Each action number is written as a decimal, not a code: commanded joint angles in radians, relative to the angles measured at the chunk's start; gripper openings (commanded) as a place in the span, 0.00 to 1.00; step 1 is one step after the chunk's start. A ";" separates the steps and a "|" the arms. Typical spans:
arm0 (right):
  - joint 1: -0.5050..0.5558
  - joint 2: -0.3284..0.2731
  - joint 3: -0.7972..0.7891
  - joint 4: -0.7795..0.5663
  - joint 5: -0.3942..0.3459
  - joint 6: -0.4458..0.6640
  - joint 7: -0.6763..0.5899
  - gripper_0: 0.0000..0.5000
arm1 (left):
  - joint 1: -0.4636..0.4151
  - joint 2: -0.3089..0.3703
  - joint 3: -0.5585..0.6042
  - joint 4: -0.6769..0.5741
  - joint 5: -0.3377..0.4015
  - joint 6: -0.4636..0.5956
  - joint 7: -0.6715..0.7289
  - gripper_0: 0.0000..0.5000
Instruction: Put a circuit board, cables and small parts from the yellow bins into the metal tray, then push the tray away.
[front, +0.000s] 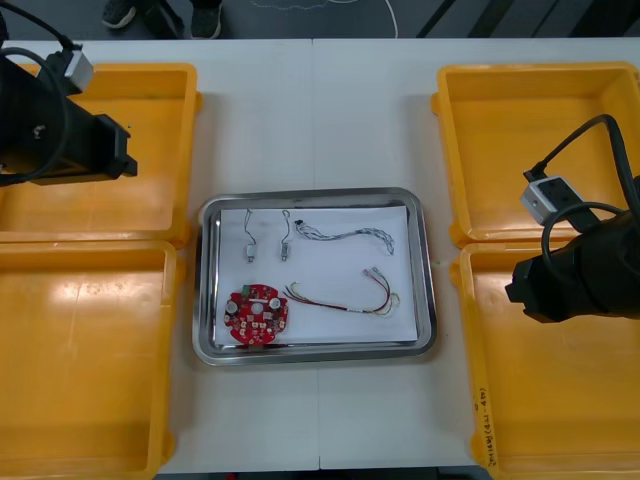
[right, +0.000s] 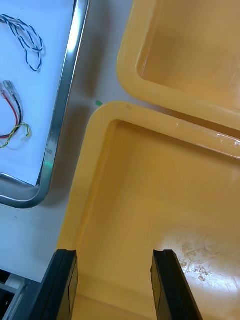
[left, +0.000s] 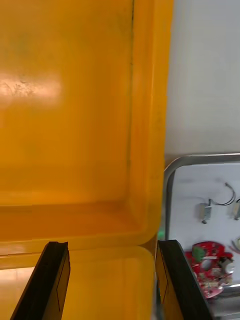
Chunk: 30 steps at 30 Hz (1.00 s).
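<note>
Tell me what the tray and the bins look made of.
The tray looks like polished metal: its rim mirrors the light; the white sheet inside may be paper. The yellow bins look like glossy moulded plastic, with soft highlights and rounded rims.

The yellow plastic bins (front: 90, 370) are glossy and smooth; the rectangular metal tray (front: 206, 290) has a shiny rim, matt white inside.

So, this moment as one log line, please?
tray: board, cables, small parts | left gripper: open, over left bins | right gripper: open, over near right bin | push: pending
</note>
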<state>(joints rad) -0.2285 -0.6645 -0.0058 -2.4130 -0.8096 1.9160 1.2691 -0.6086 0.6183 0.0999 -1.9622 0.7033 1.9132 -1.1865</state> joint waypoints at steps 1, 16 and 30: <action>-0.023 0.011 0.082 -0.034 0.052 0.004 0.128 0.85 | 0.070 0.057 0.069 -0.055 0.007 0.007 -0.005 1.00; -0.207 0.062 0.438 0.041 0.231 0.004 0.242 0.85 | 0.279 0.060 0.234 -0.182 0.022 0.007 -0.048 1.00; -0.284 0.085 0.695 0.064 0.383 0.004 0.449 0.86 | 0.411 0.063 0.276 -0.285 0.005 0.007 -0.131 1.00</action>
<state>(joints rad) -0.4689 -0.5921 0.6255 -2.3402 -0.4487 1.9160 1.6564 -0.2259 0.6357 0.3424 -2.2104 0.7160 1.9137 -1.2070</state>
